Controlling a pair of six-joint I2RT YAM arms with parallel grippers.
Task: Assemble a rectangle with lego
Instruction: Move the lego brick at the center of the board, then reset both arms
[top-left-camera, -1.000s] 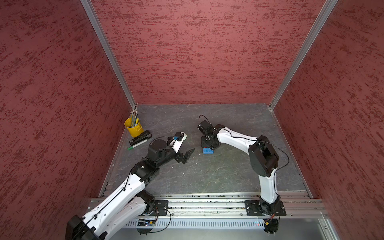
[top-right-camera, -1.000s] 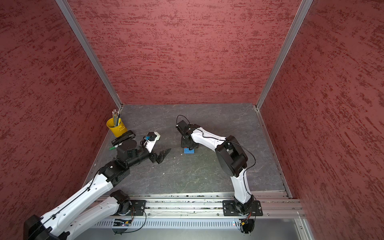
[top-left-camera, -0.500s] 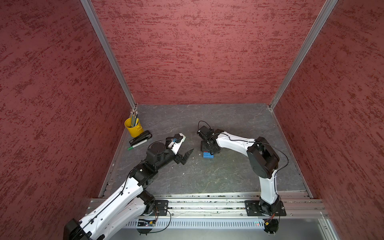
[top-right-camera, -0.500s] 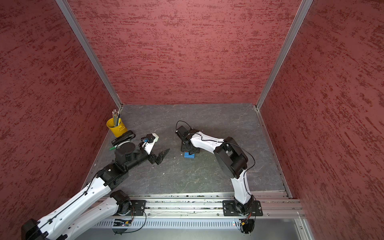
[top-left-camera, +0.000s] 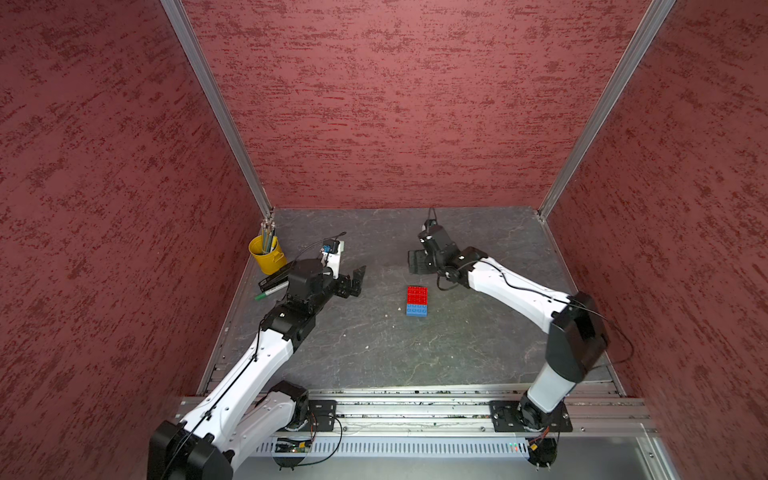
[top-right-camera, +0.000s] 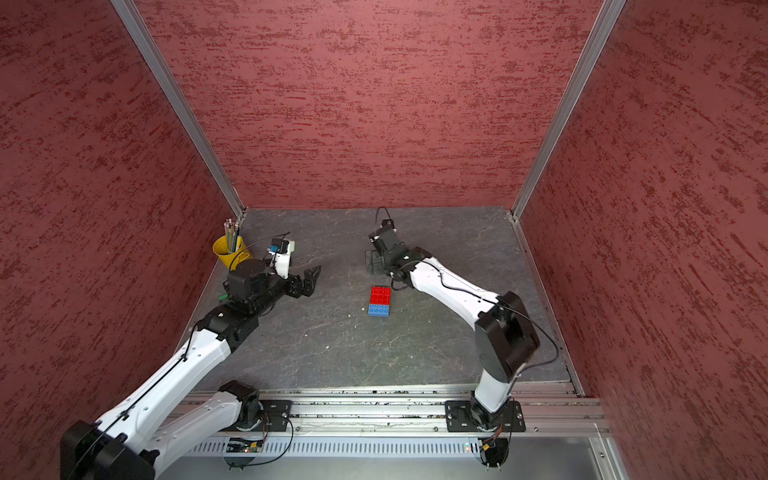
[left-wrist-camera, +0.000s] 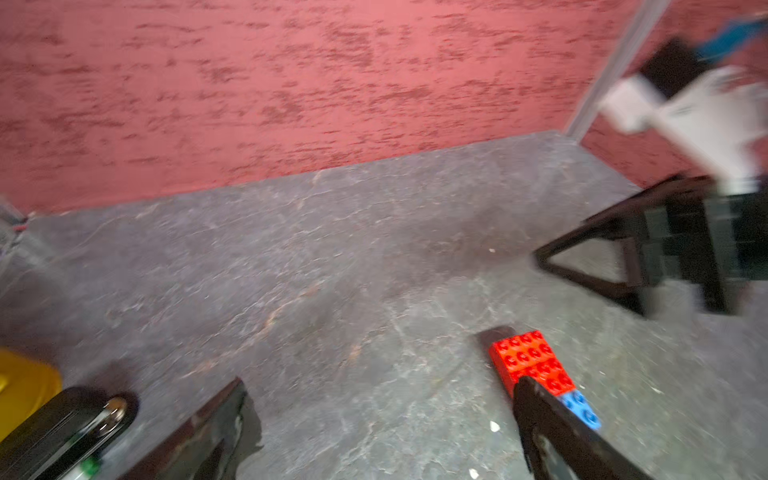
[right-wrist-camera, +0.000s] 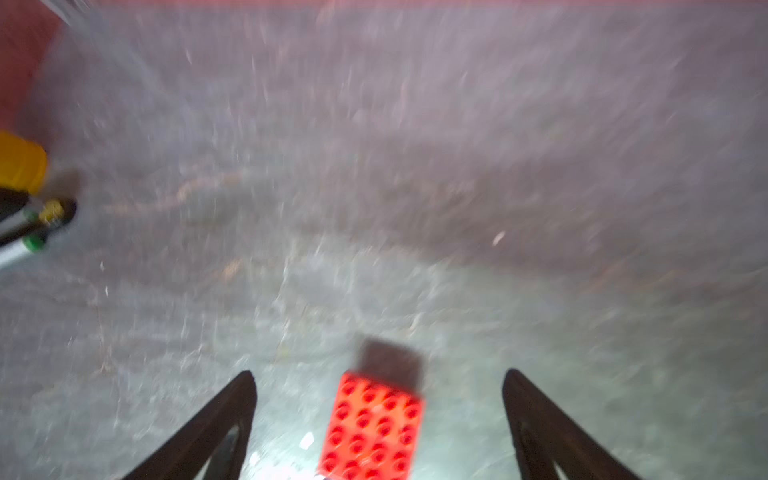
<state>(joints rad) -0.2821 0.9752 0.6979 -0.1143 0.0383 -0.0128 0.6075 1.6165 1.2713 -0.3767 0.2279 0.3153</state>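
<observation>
Right pincer (right-wrist-camera: 379, 374) spread, rectangle (top-left-camera: 416, 300) lengthwise front-to-back (blue end front)

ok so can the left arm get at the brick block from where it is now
Probably yes: the left claw is open, nothing lies on the table between it and the block, and the right claw stands clear beyond it.

The rectangle (top-left-camera: 417, 301) is glossy studded plastic, red and blue. The table (top-left-camera: 374, 353) looks matt, grey, stone-veined. The walls (top-left-camera: 395, 104) are rough, mottled red. The near rail (top-left-camera: 415, 409) is bare, dull metal.
</observation>
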